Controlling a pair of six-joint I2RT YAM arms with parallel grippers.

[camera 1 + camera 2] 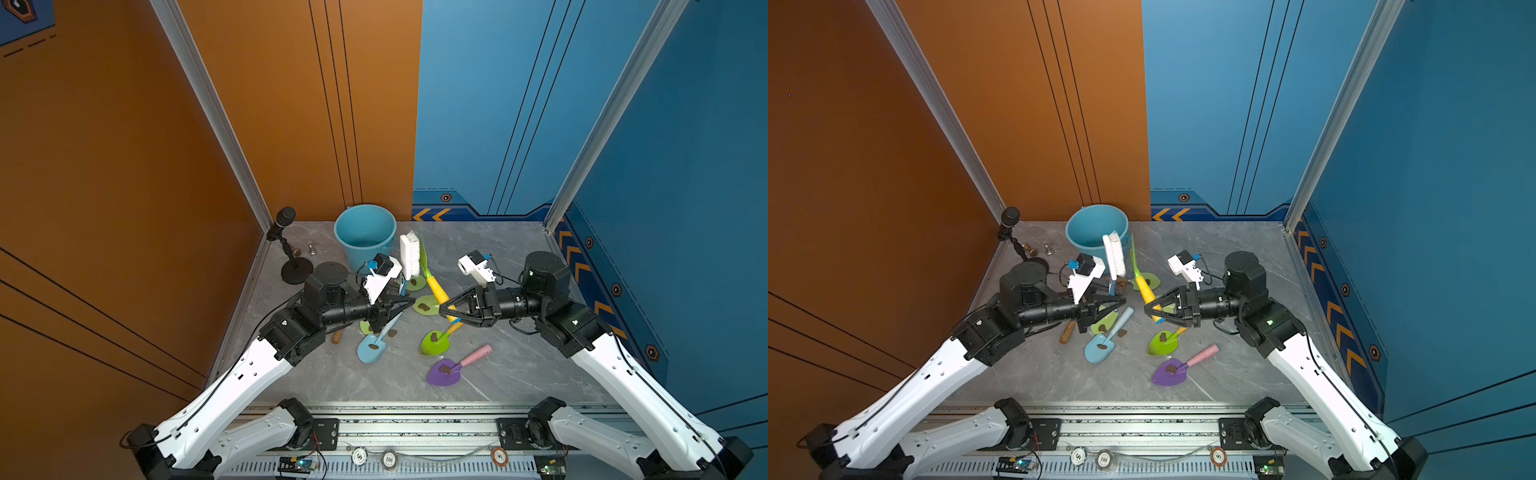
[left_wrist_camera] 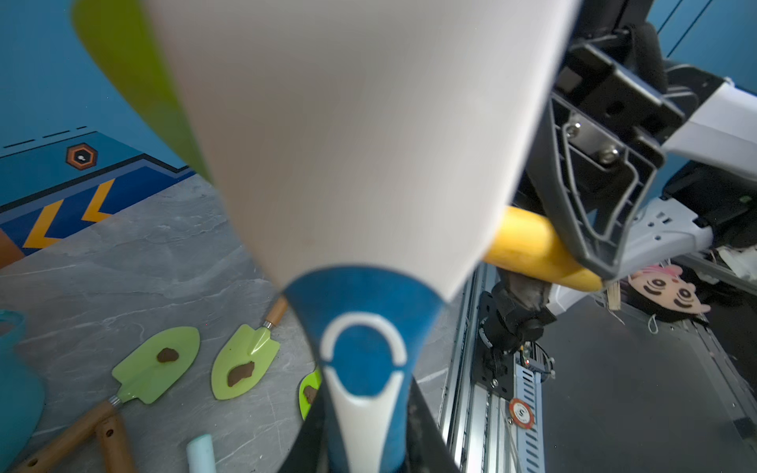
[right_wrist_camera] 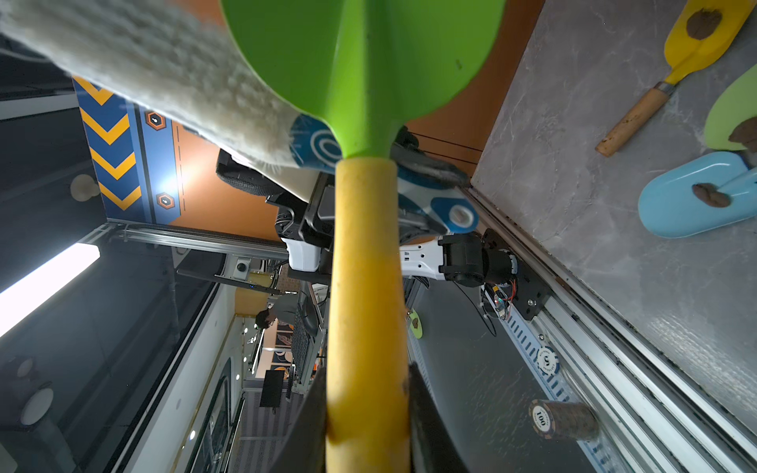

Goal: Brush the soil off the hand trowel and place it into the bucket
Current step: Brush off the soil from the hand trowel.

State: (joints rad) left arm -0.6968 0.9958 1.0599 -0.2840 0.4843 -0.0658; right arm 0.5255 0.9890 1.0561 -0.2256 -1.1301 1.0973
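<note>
Above the middle of a grey table (image 1: 498, 365), a trowel (image 1: 438, 291) with a yellow handle and a green blade is held up by the right gripper (image 1: 449, 311), whose jaws are clamped on the handle near its end. A white brush (image 1: 409, 253) is gripped by the left gripper (image 1: 407, 301), jaws closed on its blue handle. Its bristles are set right beside the raised blade; whether they touch cannot be told. The blade face shown to the right wrist camera looks clean. The bucket (image 1: 345, 245) is stood upright at the back of the table, behind the left gripper, and no trowel is seen in it.

The brushing step appears to be in hand. It is probably done best if the trowel is kept steady and tilted while the bristles are drawn along the blade towards its tip, so that crumbs are shed onto the table and not into the bucket. Both faces should be checked before the trowel is carried across.

Counted in a top view: one brush, one bucket and eight trowels. One is held and seven are lying, among them a blue trowel (image 1: 371, 351) and one half hidden under the left arm (image 1: 365, 328). At least six lumps of soil (image 1: 373, 346) are counted, five on blades and one loose.
</note>
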